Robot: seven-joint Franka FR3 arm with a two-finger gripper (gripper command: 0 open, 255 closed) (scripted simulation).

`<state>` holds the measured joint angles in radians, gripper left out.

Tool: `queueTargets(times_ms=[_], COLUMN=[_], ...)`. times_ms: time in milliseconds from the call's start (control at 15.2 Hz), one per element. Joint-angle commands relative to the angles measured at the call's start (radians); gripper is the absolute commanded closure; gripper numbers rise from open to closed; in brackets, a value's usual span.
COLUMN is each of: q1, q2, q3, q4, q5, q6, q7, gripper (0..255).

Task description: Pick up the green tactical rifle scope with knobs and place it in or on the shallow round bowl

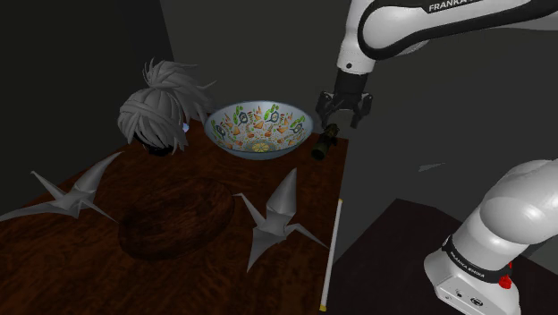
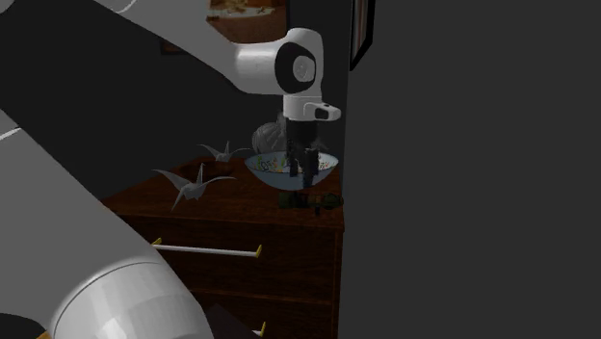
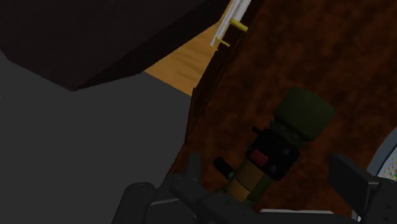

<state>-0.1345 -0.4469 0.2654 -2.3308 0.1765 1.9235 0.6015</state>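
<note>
Gripper (image 1: 341, 118) is hovering just above the green scope (image 1: 324, 143), fingers standing wide apart and gripping nothing. The scope is lying flat on the dark wooden top (image 1: 201, 174) near its edge, just beside the patterned round bowl (image 1: 259, 134), sitting between the fingers untouched

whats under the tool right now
The green scope lies on the dark wooden tabletop beneath the open tool, beside the patterned bowl. In the wrist view, the tool's body covers one end.
</note>
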Motion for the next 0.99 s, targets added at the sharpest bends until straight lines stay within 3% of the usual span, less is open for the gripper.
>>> queueTargets(times_ms=[0,132,594,924], q1=[-0.024,-0.037,-0.029,-0.029], q2=[0.071,0.119,0.157,0.157], q3=[0.022,0.035,0.047,0.047], q4=[0.018,0.035,-0.034,-0.034], q5=[0.013,0.018,0.02,0.02], q6=[0.051,0.082,0.19,0.19], q7=[0.103,0.168,0.171,0.171], gripper=[0,0,0,0])
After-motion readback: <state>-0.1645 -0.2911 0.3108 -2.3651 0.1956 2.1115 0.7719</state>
